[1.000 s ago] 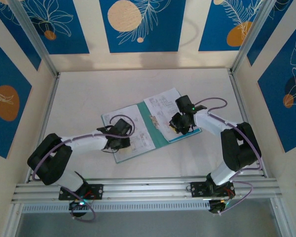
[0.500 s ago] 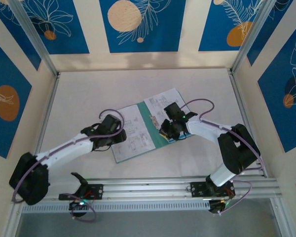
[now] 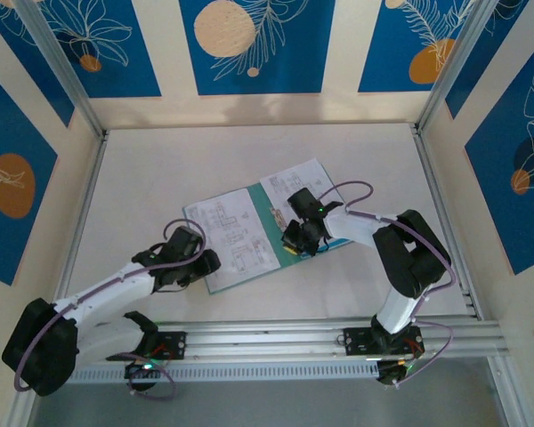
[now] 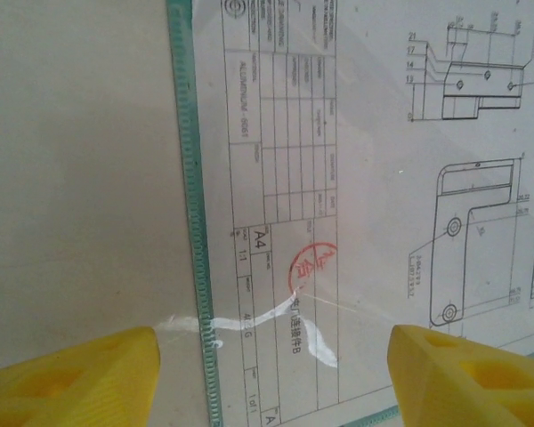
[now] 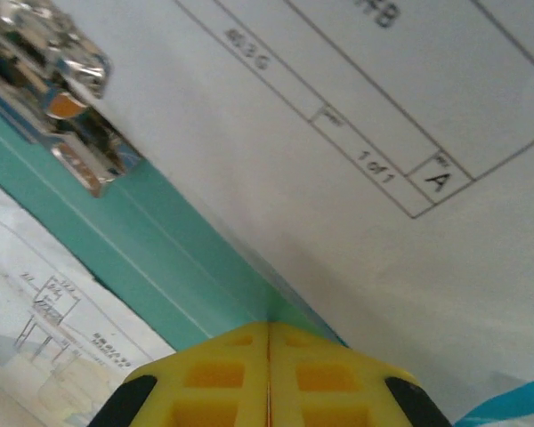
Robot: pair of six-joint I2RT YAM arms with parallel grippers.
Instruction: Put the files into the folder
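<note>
The teal folder lies open in the middle of the table, with a white printed sheet on its left half and another on its right half. My left gripper hangs open over the left sheet's near corner, its yellow fingers on either side of the folder's teal edge; nothing is between them. My right gripper is shut, its tips at the teal spine against the right sheet's edge, close to the metal clip. A sky-blue sliver peeks from under that sheet.
Pale table surface surrounds the folder. Patterned blue and cream walls and metal frame posts close in the back and sides. An aluminium rail carrying both arm bases runs along the near edge.
The left arm drew back towards the near left and its gripper opened off the left sheet. The right gripper slid left along the folder towards the spine and closed fully.
</note>
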